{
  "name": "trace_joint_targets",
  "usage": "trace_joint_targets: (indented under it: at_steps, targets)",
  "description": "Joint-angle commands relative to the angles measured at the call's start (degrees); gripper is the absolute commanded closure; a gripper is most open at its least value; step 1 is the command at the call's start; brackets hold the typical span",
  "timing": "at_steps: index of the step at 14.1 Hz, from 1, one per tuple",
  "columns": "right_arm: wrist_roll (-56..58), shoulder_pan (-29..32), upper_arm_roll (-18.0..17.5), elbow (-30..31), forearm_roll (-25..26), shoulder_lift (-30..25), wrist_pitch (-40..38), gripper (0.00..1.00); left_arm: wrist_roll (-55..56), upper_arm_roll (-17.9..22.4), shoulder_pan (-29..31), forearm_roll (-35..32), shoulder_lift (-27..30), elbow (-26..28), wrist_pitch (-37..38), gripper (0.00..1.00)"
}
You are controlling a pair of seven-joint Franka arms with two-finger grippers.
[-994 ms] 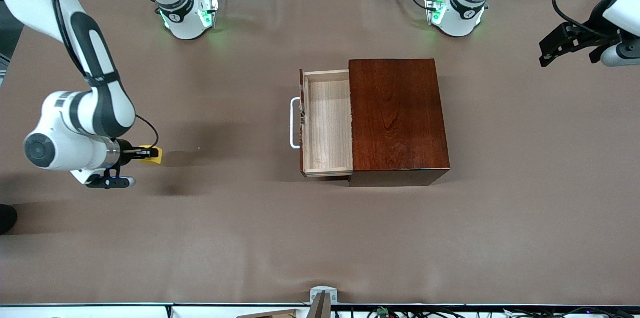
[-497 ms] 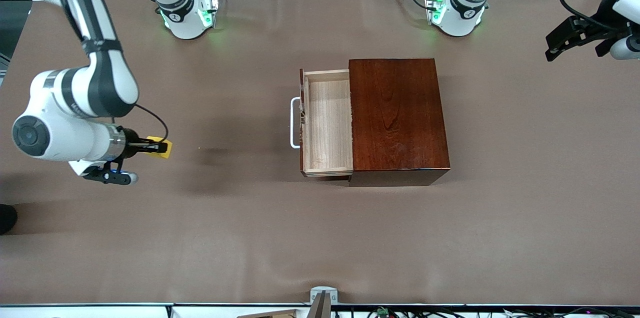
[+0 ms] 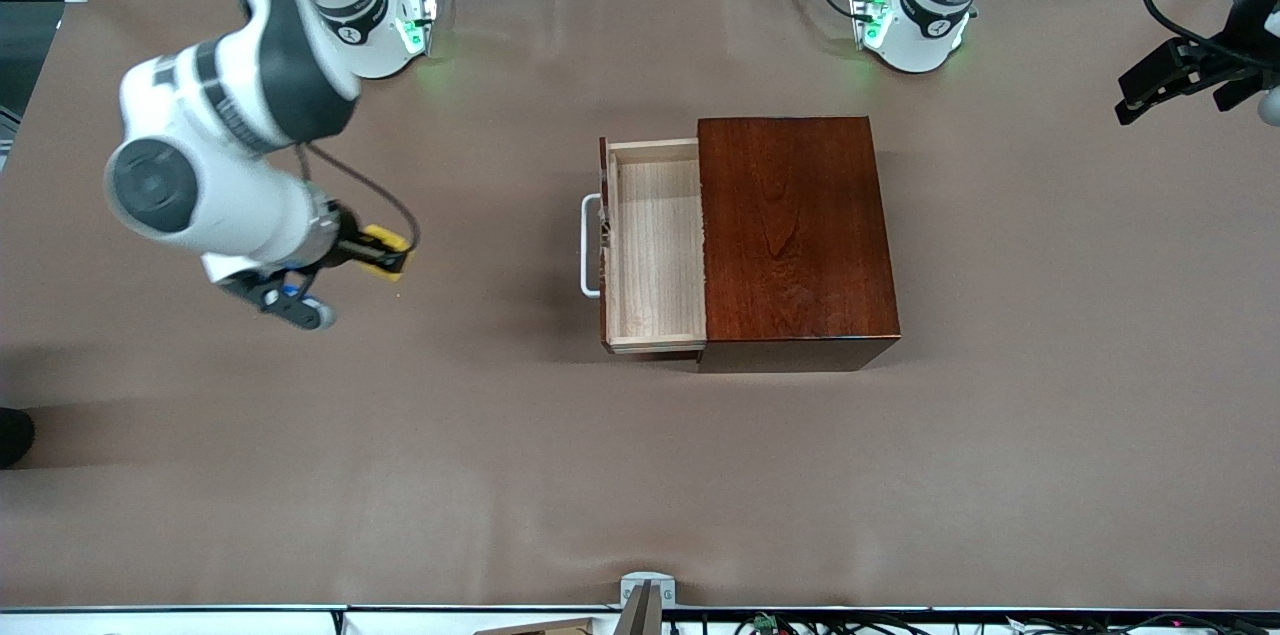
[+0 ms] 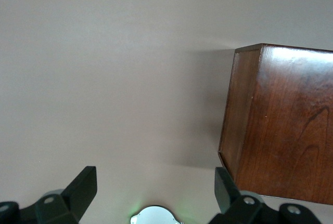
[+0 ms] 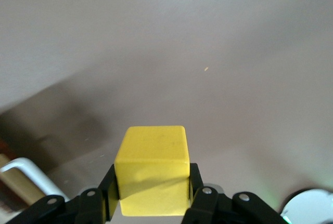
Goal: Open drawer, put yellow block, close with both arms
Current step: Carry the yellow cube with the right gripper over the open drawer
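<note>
My right gripper [image 3: 395, 256] is shut on the yellow block [image 3: 384, 241] and holds it in the air above the bare table, toward the right arm's end from the drawer. The right wrist view shows the cube [image 5: 152, 161] clamped between both fingers [image 5: 107, 193]. The drawer [image 3: 655, 245] stands pulled out of the dark red-brown box [image 3: 795, 235], its pale tray bare, its white handle [image 3: 588, 245] facing the block. My left gripper [image 3: 1165, 80] hangs open and apart from everything at the left arm's end of the table; nothing lies between its fingers [image 4: 83, 187].
Brown cloth covers the table [image 3: 640, 475]. The two green-lit arm bases [image 3: 375, 30] [image 3: 915, 25] stand along the edge farthest from the front camera. In the left wrist view a corner of the box [image 4: 281, 125] shows, and the handle [image 5: 26, 174] shows in the right wrist view.
My right arm has lifted and carried the yellow block toward the drawer. The left gripper has drifted a little farther toward the left arm's end of the table.
</note>
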State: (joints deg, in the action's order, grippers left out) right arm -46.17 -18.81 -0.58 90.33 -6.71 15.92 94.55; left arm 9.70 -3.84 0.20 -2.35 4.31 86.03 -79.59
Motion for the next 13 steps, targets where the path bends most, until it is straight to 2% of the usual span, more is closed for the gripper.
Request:
trace_joint_targets:
  at_steps: [1,7,13]
  targets:
    - [-10.56,-5.08,0.66,-1.47,-1.2,0.08,-0.68,1.0,0.05,-0.29,0.59,-0.2,0.88,0.63,0.31,0.0]
    - [-28.95,-12.73,0.75,-2.88,-4.45,0.6,0.98,1.0,0.76,-0.29,0.94,-0.11,0.79,0.27,0.31,0.0]
    - [-51.44,-19.06,0.75,-2.79,-6.03,3.32,12.66,1.0,0.49,-0.38,2.17,-0.02,1.23,0.19,0.92,0.0]
